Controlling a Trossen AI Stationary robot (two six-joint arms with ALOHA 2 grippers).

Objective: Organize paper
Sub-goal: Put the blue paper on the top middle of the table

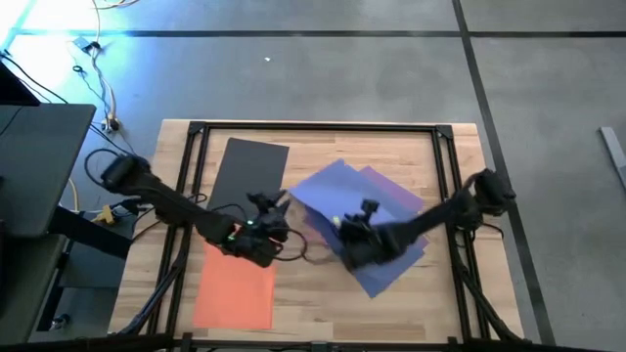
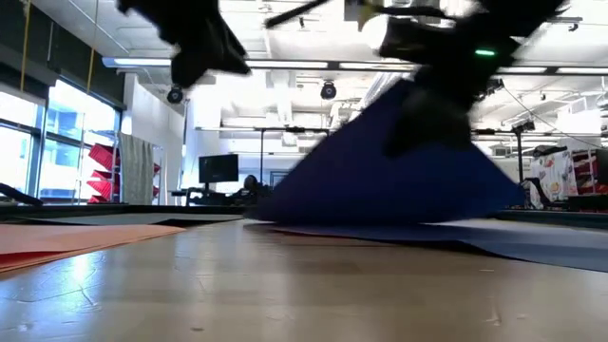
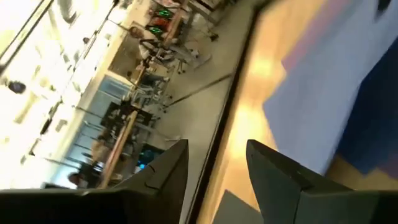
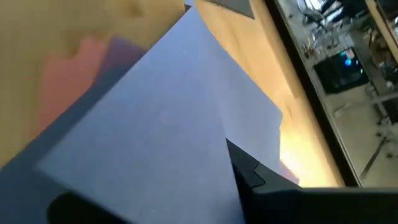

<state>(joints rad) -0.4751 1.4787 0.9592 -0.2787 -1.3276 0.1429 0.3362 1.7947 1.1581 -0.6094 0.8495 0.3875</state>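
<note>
A blue sheet [image 1: 337, 196] lies askew at the table's middle, over a purple sheet [image 1: 396, 196] and a pink sheet [image 4: 62, 74]. My right gripper [image 1: 344, 230] is shut on the blue sheet, which rises like a tent in the low view [image 2: 380, 180]. A dark grey sheet [image 1: 249, 166] lies flat at the far left. An orange sheet [image 1: 235, 284] lies flat at the near left. My left gripper [image 1: 277, 202] is open and empty, raised between the grey sheet and the blue sheet; in its wrist view [image 3: 217, 171] it touches nothing. My right gripper holds the blue sheet by its near left edge [image 4: 211, 155], pinched between its two fingers, one finger [image 4: 249, 174] lying on top of the sheet. That edge is lifted off the table. The sheet slopes down from the gripper, and its far part [image 2: 399, 220] rests on the sheets below.
A black metal frame [image 1: 313, 127] runs around the wooden table top. Bare wood [image 1: 313, 303] lies between the orange sheet and the near end of the blue sheet. Cables and a dark desk [image 1: 39, 156] stand beyond the table's left edge.
</note>
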